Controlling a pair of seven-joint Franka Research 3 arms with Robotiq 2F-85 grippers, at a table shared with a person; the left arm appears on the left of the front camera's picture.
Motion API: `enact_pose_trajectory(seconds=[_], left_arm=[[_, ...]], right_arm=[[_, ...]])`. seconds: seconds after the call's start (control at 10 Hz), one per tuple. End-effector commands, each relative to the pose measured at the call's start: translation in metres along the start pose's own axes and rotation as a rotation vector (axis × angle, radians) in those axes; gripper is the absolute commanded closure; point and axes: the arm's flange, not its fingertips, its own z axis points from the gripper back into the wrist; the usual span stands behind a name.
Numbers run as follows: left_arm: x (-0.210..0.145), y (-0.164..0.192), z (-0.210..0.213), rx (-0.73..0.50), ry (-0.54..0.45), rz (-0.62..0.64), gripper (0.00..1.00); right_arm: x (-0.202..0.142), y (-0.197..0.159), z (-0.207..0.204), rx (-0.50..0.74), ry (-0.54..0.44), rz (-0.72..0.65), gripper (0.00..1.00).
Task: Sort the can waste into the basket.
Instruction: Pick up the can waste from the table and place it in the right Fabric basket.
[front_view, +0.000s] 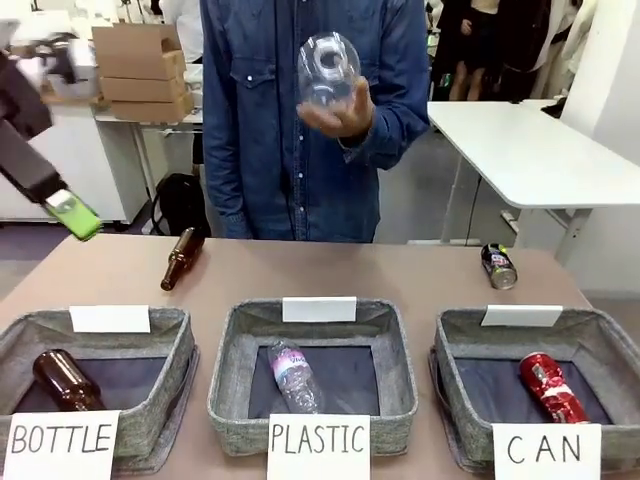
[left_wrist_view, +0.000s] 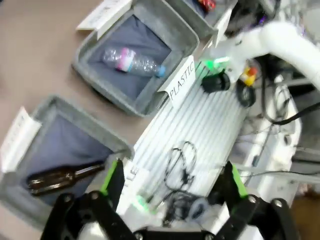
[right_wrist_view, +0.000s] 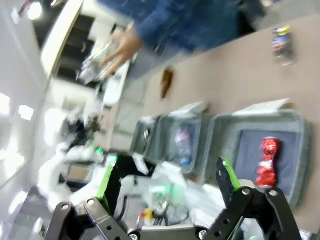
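Observation:
A shiny red can (front_view: 551, 388) lies inside the grey basket (front_view: 455, 345) signed "CAN" at the front right. In the right wrist view the same red can (right_wrist_view: 266, 161) rests on that basket's (right_wrist_view: 222, 137) dark floor. A dark printed can (front_view: 498, 266) lies on the table behind that basket, near the far right edge, and the right wrist view also catches this dark can (right_wrist_view: 281, 45). My left gripper (front_view: 75, 215) hangs high at the far left, away from both cans. In their own wrist views my left gripper (left_wrist_view: 172, 182) and my right gripper (right_wrist_view: 167, 180) are open and empty.
The person across the table holds a clear plastic bottle (front_view: 328, 70) at chest height. A brown glass bottle (front_view: 182, 258) lies on the table at the back left. The "PLASTIC" basket (front_view: 225, 360) holds a clear bottle (front_view: 295, 375), and the "BOTTLE" basket (front_view: 170, 350) holds a brown bottle (front_view: 65, 380).

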Motion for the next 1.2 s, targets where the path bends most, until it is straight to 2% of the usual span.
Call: enact_pose_trajectory(seconds=[0.0,0.1,0.2,0.3,0.4,0.5,0.6,0.7,1.1], left_arm=[[-0.028,0.044,0.015,-0.265,-0.404,0.315,0.00],[-0.058,0.066,0.017,-0.394,-0.537,0.518,0.00],[-0.082,0.080,0.018,-0.508,-0.596,0.674,0.00],[-0.098,0.086,0.020,-0.570,-0.717,0.815,0.00],[-0.113,0.084,0.018,-0.601,-0.767,0.745,0.00],[-0.097,0.099,0.026,-0.353,-0.328,0.474,0.00],[-0.097,0.099,0.026,-0.353,-0.328,0.474,0.00],[-0.097,0.099,0.026,-0.353,-0.328,0.474,0.00],[-0.097,0.099,0.026,-0.353,-0.328,0.474,0.00]], right_arm=[[0.007,0.024,-0.067,0.162,0.229,0.091,0.00],[0.000,0.032,-0.117,0.233,0.324,0.108,0.00],[-0.010,0.041,-0.151,0.273,0.403,0.141,0.00],[-0.018,0.049,-0.177,0.293,0.442,0.165,0.00],[-0.024,0.055,-0.193,0.347,0.460,0.165,0.00],[-0.025,0.057,-0.203,0.346,0.374,0.144,0.00],[-0.025,0.055,-0.206,0.267,0.296,0.124,0.00],[-0.022,0.060,-0.202,0.317,0.461,0.138,0.00],[-0.022,0.060,-0.202,0.317,0.461,0.138,0.00]])
